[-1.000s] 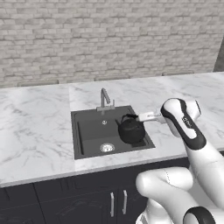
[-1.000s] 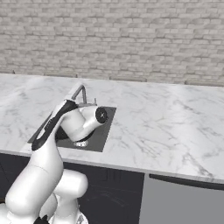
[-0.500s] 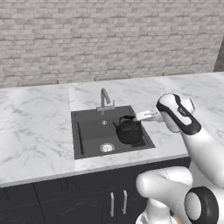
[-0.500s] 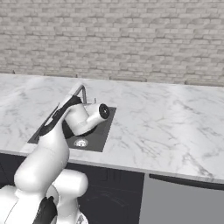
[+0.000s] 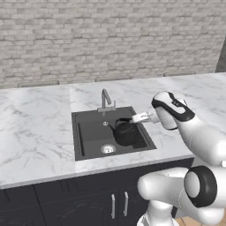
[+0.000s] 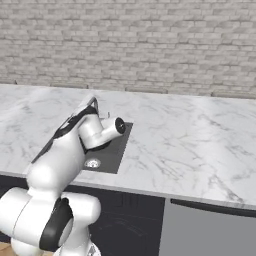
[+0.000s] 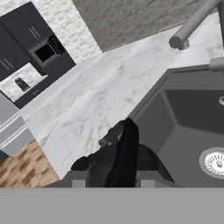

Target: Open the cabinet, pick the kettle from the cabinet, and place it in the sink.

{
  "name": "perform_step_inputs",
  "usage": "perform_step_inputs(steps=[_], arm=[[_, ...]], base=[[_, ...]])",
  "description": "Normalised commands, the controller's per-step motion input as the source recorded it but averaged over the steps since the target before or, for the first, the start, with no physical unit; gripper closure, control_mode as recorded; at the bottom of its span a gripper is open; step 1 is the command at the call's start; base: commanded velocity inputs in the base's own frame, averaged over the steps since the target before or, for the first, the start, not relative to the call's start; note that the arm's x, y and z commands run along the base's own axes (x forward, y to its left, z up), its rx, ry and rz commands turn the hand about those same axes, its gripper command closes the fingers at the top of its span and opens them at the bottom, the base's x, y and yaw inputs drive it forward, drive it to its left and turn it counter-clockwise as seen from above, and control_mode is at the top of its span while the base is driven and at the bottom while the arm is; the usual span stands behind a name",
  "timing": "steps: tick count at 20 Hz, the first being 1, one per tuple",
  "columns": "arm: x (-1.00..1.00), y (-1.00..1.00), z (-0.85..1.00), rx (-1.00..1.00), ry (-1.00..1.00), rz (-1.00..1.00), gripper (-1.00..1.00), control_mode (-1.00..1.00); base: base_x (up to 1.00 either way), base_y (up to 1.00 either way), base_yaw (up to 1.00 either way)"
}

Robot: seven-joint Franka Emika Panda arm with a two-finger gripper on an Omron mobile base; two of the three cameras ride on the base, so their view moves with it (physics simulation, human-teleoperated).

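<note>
**A:** So, working across from the left edge of the counter point(image 5: 39, 132), what comes first?

**B:** Bare marble, then one sink point(image 5: 90, 137) sunk into the counter, with one round silver drain point(image 5: 108, 149) near its front edge and one faucet point(image 5: 106, 99) standing at its back edge.

**A:** And the kettle point(image 5: 126, 133)?

**B:** One kettle, black, within the right half of the sink, close to the right wall. Its spout points left, toward the middle of the basin. I cannot tell whether its base touches the sink floor or hangs just above it.

**A:** Where is the gripper point(image 5: 133, 118) relative to it?

**B:** Directly over the kettle, at its top, reaching in from the right across the sink's right rim. In the hand view the thin arched handle point(image 7: 124, 153) of the kettle runs up between the two finger tips, with the dark body point(image 7: 105, 168) just beneath them.

**A:** How far open is it?

**B:** Well open, the jaws on either side of that handle; it has hold of the kettle.

**A:** Further right?

**B:** More bare marble to the counter's right edge. From the right base view the arm point(image 6: 65, 150) covers much of the sink point(image 6: 117, 147), and the drain point(image 6: 92, 162) shows beside it.
</note>
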Motion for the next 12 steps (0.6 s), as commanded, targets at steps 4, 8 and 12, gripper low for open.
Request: perform_step_inputs(steps=[4,8,12], arm=[[0.24,0.19,-0.18,0.0,0.0,0.02,1.0,-1.0],[0.18,0.26,-0.22,0.0,0.0,0.01,1.0,-1.0],[0.18,0.25,-0.21,0.0,0.0,0.01,1.0,-1.0]], base=[[0.0,0.0,0.0],[0.0,0.0,0.0],[0.0,0.0,0.0]])
